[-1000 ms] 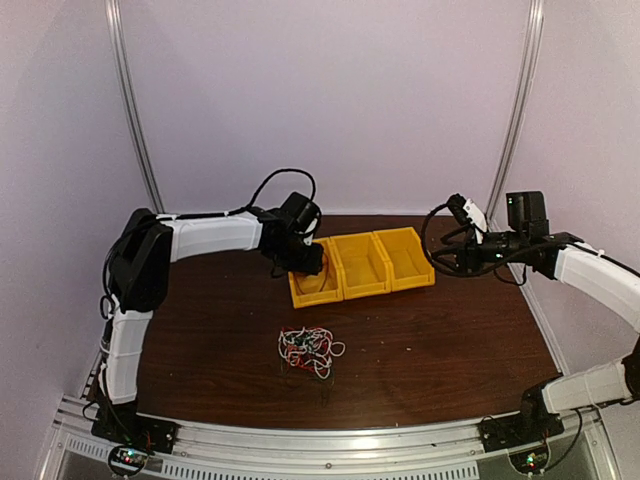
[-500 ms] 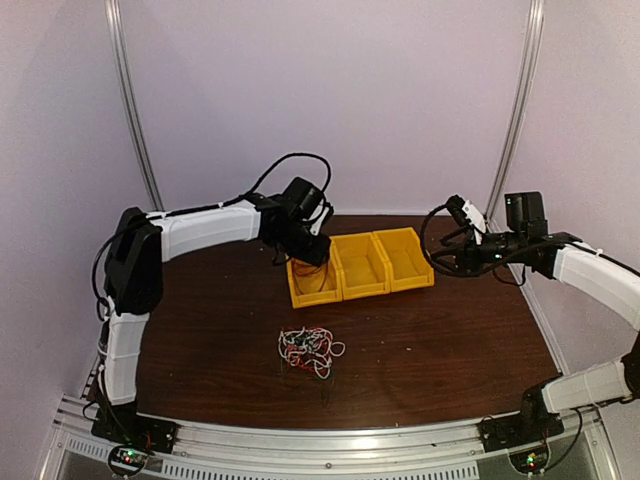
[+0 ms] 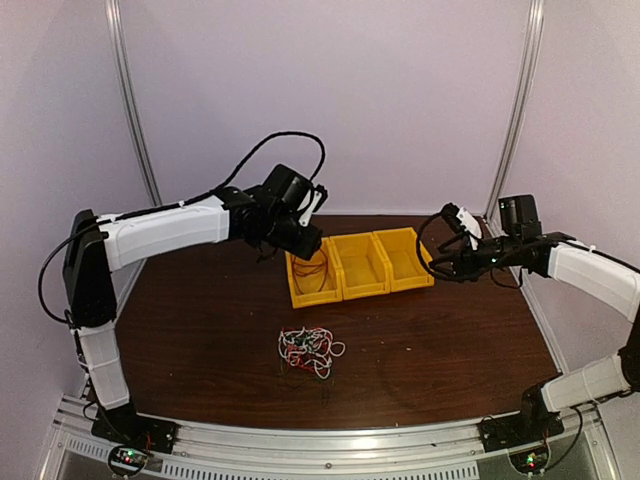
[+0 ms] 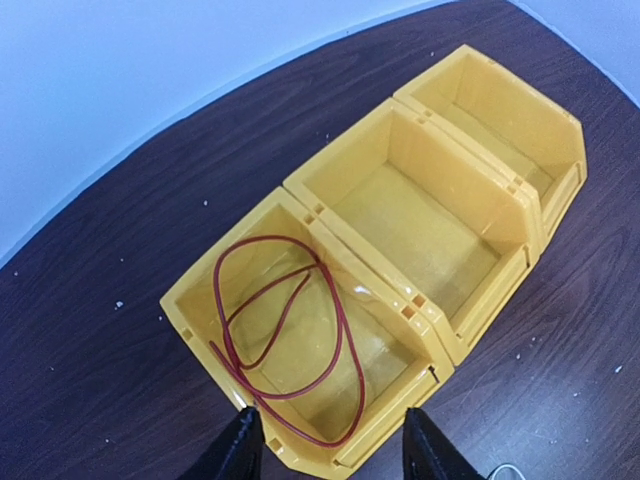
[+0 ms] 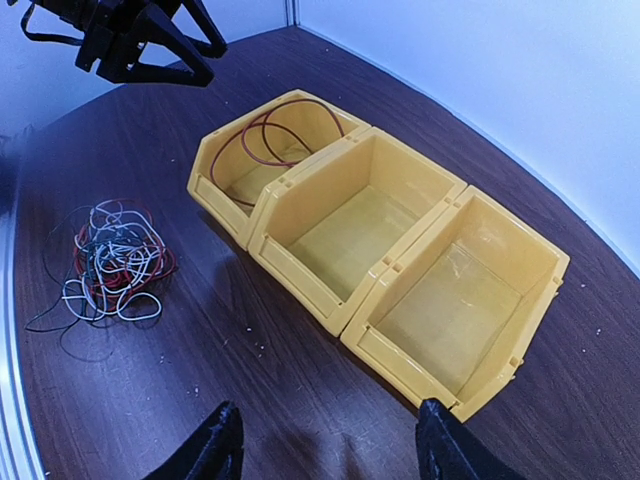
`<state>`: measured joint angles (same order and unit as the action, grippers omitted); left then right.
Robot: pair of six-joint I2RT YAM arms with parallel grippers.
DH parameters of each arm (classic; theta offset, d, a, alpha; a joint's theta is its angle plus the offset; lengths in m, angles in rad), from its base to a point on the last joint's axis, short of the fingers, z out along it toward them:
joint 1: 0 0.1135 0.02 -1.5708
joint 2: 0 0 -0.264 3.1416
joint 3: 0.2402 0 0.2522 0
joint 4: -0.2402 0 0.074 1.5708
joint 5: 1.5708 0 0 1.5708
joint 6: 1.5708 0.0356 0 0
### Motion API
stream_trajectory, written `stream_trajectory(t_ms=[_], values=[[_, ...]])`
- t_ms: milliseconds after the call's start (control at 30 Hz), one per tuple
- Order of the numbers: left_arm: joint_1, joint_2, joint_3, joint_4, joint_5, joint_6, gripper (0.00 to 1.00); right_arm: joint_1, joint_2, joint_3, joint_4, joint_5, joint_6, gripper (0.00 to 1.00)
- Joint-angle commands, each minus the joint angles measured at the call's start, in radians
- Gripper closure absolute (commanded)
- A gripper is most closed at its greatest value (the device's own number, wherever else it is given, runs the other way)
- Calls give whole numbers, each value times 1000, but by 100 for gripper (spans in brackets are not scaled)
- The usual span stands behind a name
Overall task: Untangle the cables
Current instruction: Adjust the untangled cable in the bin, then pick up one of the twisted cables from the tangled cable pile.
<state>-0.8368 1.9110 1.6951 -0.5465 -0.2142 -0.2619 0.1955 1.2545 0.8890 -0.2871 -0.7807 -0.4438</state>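
A clump of thin red, white and black cables (image 3: 309, 349) lies on the dark table in front of the bins; it also shows in the right wrist view (image 5: 108, 261). One red cable (image 4: 283, 335) lies looped in the left yellow bin (image 4: 200, 310), also seen in the top view (image 3: 316, 270) and the right wrist view (image 5: 275, 135). My left gripper (image 4: 330, 450) is open and empty above that bin's front edge. My right gripper (image 5: 325, 445) is open and empty, hovering to the right of the bins.
Three yellow bins stand in a row at the back: left bin (image 3: 297, 291), middle bin (image 3: 362, 264) and right bin (image 3: 405, 256). The middle bin (image 4: 425, 225) and right bin (image 4: 505, 115) hold nothing. Walls and metal posts close the table in.
My left gripper has risen from inside the left bin and pulled back, leaving the red cable in the bin. My right gripper has barely moved.
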Motion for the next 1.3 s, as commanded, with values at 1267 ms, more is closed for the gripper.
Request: stream_trajectory(t_ms=[1267], values=[[-15,-310,-622,389,230,-19,50,374,222,107,-107,48,-159,74]])
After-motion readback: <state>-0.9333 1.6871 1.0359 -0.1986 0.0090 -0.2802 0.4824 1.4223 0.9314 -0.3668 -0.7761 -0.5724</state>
